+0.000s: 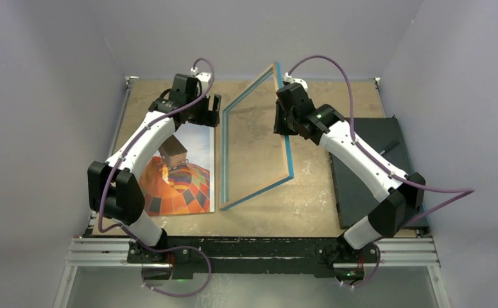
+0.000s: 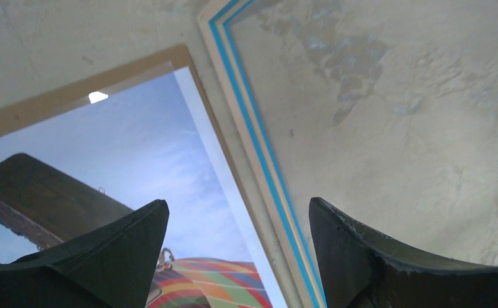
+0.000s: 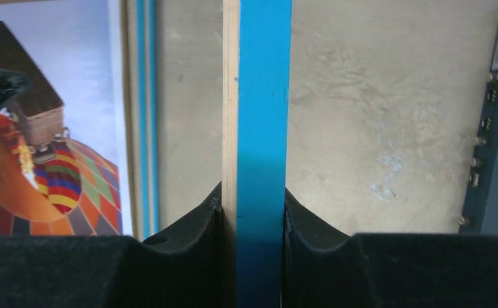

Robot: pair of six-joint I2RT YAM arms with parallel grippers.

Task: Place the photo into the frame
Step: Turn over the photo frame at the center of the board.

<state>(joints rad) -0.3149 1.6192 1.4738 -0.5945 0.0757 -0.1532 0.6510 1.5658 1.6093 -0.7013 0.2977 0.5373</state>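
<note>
**A:** Edges first. How does the frame [image 1: 257, 194] stand?

**B:** Tilted. Its long left edge appears to rest on the table [image 1: 298, 215], and the opposite long edge is raised up and to the right. The right gripper [image 1: 278, 122] is clamped on that raised edge. In the right wrist view one finger presses the wood-coloured side and the other the blue face.

**A:** And the left gripper [image 1: 213, 110]?

**B:** Its fingers are spread wide with nothing between them. It hovers over the photo's far right corner, close to the frame's lower edge. I cannot tell whether it touches anything.

**A:** Where is the photo [image 1: 182, 183]?

**B:** It lies flat and picture up on the left of the table. Its right edge runs parallel to the frame's grounded edge and just beside it. A tan strip [image 2: 73, 102] shows past its far and right edges. I cannot tell what the strip is.

**A:** What room is there for moving?

**B:** Bare tabletop runs under the frame's raised side, rightward to a dark panel [image 1: 352, 196] lying beneath the right arm. On the left, the left arm crosses over the photo.

**A:** How do the task's things look?

**B:** The photo shows pale blue sky, a brown basket and an orange, red and chequered balloon. The frame has a thin bright-blue border and a light wood back rim, and the table shows clearly through its middle.
</note>
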